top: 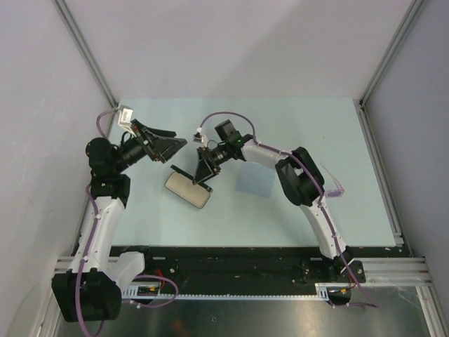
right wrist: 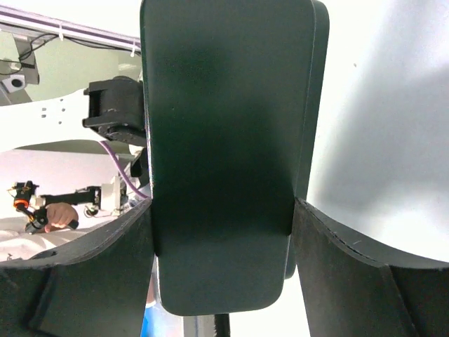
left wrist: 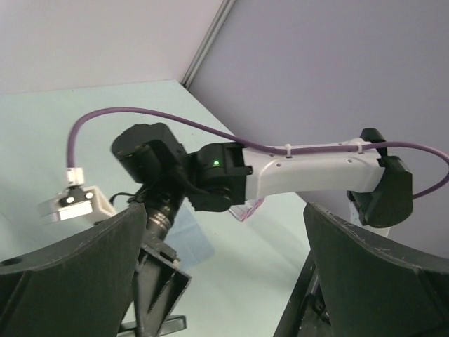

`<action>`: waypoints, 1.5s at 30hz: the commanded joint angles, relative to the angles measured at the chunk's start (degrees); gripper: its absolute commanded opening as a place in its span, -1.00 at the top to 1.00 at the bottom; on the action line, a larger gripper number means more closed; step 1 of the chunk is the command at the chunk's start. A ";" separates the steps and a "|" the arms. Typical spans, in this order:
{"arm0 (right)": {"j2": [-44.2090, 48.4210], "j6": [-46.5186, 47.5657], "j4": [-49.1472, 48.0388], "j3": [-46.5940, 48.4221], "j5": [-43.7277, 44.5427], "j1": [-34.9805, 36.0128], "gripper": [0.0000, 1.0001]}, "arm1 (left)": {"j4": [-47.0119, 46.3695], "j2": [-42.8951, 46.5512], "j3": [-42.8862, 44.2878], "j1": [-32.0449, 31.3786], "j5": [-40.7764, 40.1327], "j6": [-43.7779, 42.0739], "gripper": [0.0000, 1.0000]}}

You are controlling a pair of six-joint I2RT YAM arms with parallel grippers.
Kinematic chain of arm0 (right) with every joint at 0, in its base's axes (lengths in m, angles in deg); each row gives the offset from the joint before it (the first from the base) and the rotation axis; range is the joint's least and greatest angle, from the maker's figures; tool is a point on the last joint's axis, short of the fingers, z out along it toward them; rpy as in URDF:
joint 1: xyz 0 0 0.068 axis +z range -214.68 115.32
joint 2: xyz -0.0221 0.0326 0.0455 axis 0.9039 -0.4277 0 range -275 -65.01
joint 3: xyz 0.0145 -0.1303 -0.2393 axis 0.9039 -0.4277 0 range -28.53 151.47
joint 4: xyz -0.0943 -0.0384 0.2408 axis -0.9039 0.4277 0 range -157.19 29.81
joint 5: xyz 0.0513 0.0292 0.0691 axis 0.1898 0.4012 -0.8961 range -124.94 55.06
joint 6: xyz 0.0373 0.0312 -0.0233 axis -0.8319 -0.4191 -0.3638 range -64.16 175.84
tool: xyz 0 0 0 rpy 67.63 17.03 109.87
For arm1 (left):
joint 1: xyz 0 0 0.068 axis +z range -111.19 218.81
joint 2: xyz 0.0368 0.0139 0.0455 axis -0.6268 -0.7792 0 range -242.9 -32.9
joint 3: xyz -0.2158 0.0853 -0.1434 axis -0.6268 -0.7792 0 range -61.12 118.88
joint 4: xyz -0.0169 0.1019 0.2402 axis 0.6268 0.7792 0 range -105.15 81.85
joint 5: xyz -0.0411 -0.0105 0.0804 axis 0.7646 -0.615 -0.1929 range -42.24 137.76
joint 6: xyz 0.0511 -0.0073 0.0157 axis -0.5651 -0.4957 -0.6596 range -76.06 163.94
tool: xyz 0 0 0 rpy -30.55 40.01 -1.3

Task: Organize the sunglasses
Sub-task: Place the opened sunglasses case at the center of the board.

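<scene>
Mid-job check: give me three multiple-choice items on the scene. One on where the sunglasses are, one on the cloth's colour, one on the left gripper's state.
1. The sunglasses lie:
A. in the left gripper
B. on the table beside the right arm
C. on the cloth

2. The cloth is:
A. red
B. black
C. pale blue

3. The left gripper is:
A. open and empty
B. shut on the cloth
C. shut on the sunglasses

Key:
1 B: the pink frame shows on the table by the right arm.
2 C: the square looks pale blue from above.
3 A: the left wrist view shows its fingers wide apart with nothing between them.
</scene>
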 commanded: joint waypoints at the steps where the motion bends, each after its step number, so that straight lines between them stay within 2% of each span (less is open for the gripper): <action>1: -5.38 2.47 4.11 8.00 -4.68 1.51 0.78 | 2.84 2.48 -2.09 0.25 1.99 -2.85 -1.00; 9: -12.95 4.93 11.49 20.64 -3.80 1.78 0.76 | 4.42 1.96 -3.51 0.16 -1.96 -2.15 -1.00; 13: -16.46 6.16 15.53 25.23 -1.61 1.69 0.63 | 5.39 0.73 -2.27 0.16 -2.93 -2.50 -1.00; 14: -16.82 5.64 15.19 25.67 -1.34 1.69 0.51 | 5.48 0.55 -2.19 -0.10 -3.11 -2.50 -1.00; 17: -17.79 1.77 11.68 25.50 -0.81 1.69 0.39 | 5.74 -0.41 -1.13 -0.54 -2.93 -2.59 -1.00; 22: -18.58 0.37 10.45 25.59 -1.24 1.17 0.34 | 6.27 -2.79 1.77 -0.72 -1.09 -2.41 -1.00; 25: -18.84 -1.39 9.04 25.32 -2.48 0.55 0.13 | 6.45 -3.32 2.03 -0.81 -0.82 -2.24 -1.00; 27: -18.49 -1.66 8.69 24.97 -2.65 0.37 -0.19 | 6.45 -3.32 1.77 -0.81 -0.91 -2.50 -1.00; 33: -17.53 -3.77 5.79 24.71 -1.78 -0.15 -0.58 | 6.62 -3.32 1.77 -1.07 -0.47 -3.20 -1.00; 34: -17.35 -3.60 5.96 24.79 -1.69 -0.33 -0.71 | 6.71 -3.40 1.86 -0.98 -0.47 -3.29 -1.00; 38: -16.56 -2.72 6.66 24.71 -0.90 -0.68 -0.81 | 6.97 -3.84 2.03 -1.07 -0.65 -3.64 -1.00; 45: -15.87 2.20 15.44 28.57 5.24 -1.47 -0.91 | 8.03 -4.46 2.65 -1.07 -1.43 -4.78 -1.00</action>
